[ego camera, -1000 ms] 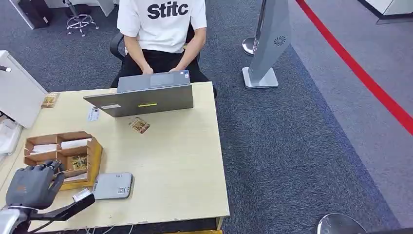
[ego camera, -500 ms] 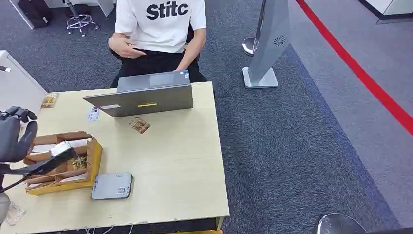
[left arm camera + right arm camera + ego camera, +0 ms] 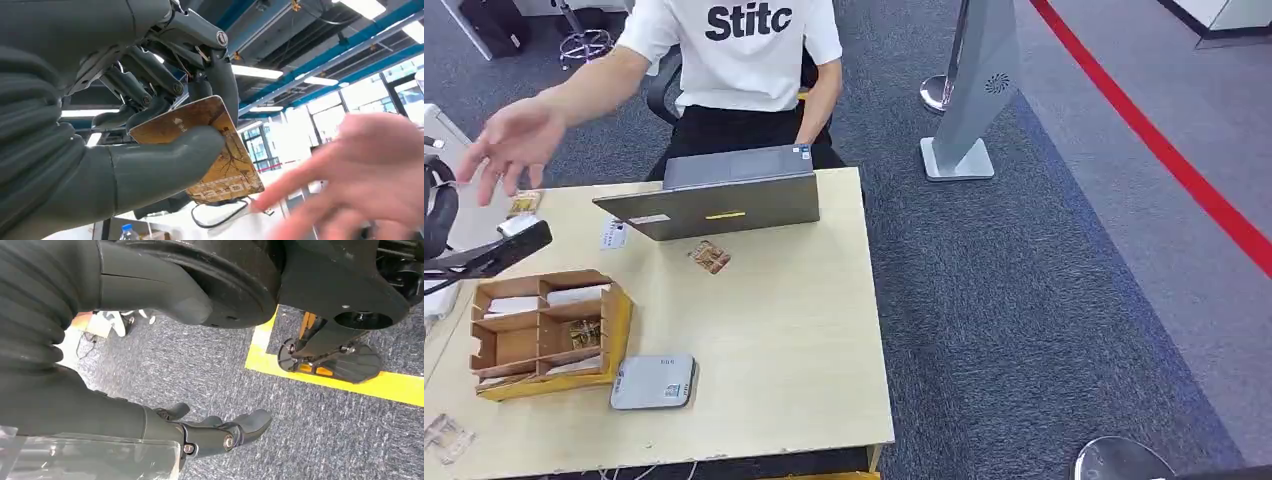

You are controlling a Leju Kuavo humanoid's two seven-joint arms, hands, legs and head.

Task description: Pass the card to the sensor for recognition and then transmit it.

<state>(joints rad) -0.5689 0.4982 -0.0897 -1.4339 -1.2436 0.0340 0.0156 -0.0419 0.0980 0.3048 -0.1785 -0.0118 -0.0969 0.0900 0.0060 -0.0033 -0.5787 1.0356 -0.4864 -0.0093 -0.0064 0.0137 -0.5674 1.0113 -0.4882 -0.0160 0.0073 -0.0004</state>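
Your left hand (image 3: pixel 125 145) held the card (image 3: pixel 210 150) raised at the far left edge of the surface (image 3: pixel 804 340). The card was clamped between the thick thumb on its near face and the darker fingers (image 3: pixel 220 80) curled behind its upper edge; its lower corner stuck out free. A person's hand (image 3: pixel 509 145) reached close to the card. Your right hand (image 3: pixel 220 432) hung over the floor, fingers apart and holding nothing. The sensor (image 3: pixel 654 381) lay beside the wooden tray (image 3: pixel 619 320).
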